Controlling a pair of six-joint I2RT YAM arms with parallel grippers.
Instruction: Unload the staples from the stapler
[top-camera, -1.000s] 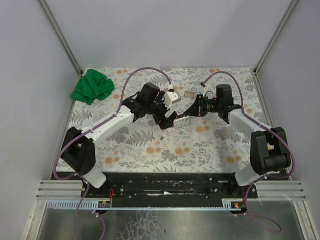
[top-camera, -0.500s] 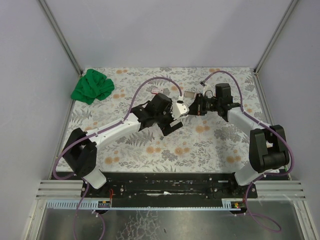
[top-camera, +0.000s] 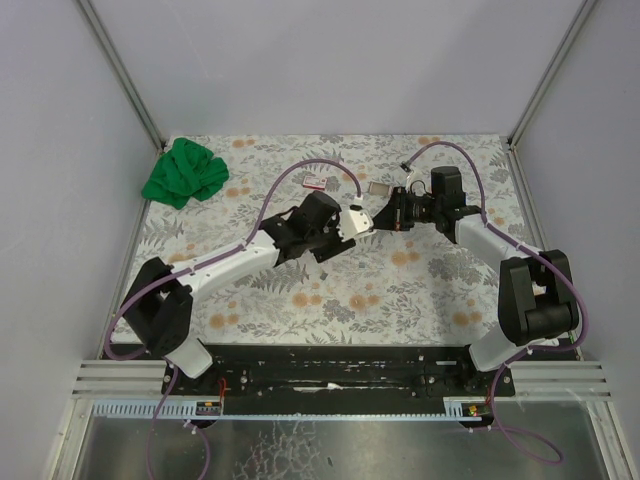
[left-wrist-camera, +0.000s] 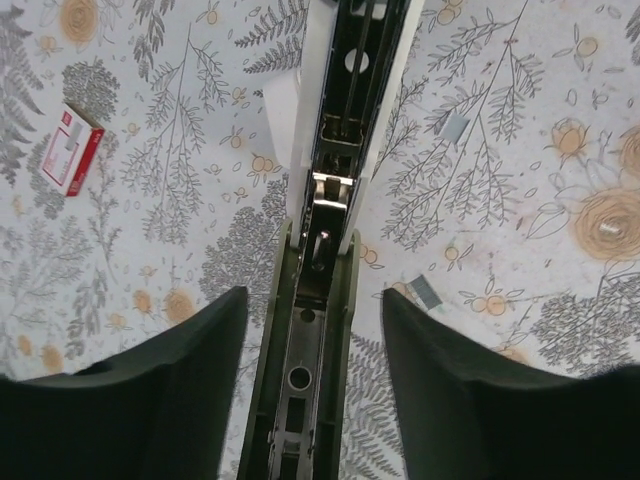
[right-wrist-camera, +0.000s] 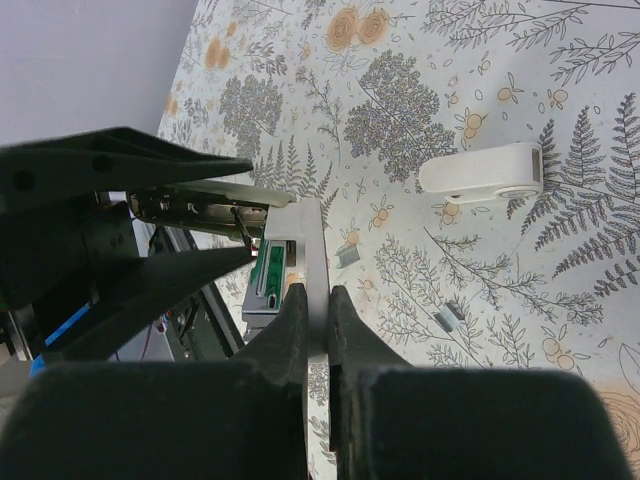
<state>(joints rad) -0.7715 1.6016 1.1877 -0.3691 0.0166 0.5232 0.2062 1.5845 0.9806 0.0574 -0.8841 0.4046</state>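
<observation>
Grey walls close in a table under a floral cloth (top-camera: 400, 290), with a green rag (top-camera: 185, 172) bunched in its far left corner. Both arms reach to the middle, where they meet at the stapler (left-wrist-camera: 300, 390).

It is swung open, its white upper part in line with its olive lower part, so the inner channel faces the left wrist camera. The left gripper (left-wrist-camera: 312, 300) straddles the olive part. Its fingers (left-wrist-camera: 170, 400) stand apart, one on each side, with a narrow strip of cloth showing between each finger and the stapler.

The right gripper (right-wrist-camera: 316, 292) comes in from the other end. Its fingers (right-wrist-camera: 290, 350) are pressed together on a thin white edge of the stapler, holding it off the cloth.

The staples (left-wrist-camera: 453, 125) lie on the cloth as two short silvery bits just beside the stapler, a little apart from each other. Whether any sit in the channel, I cannot tell.

A small white object lies flat farther off. A red-and-white box (left-wrist-camera: 72, 148) lies well to the left gripper's left.
</observation>
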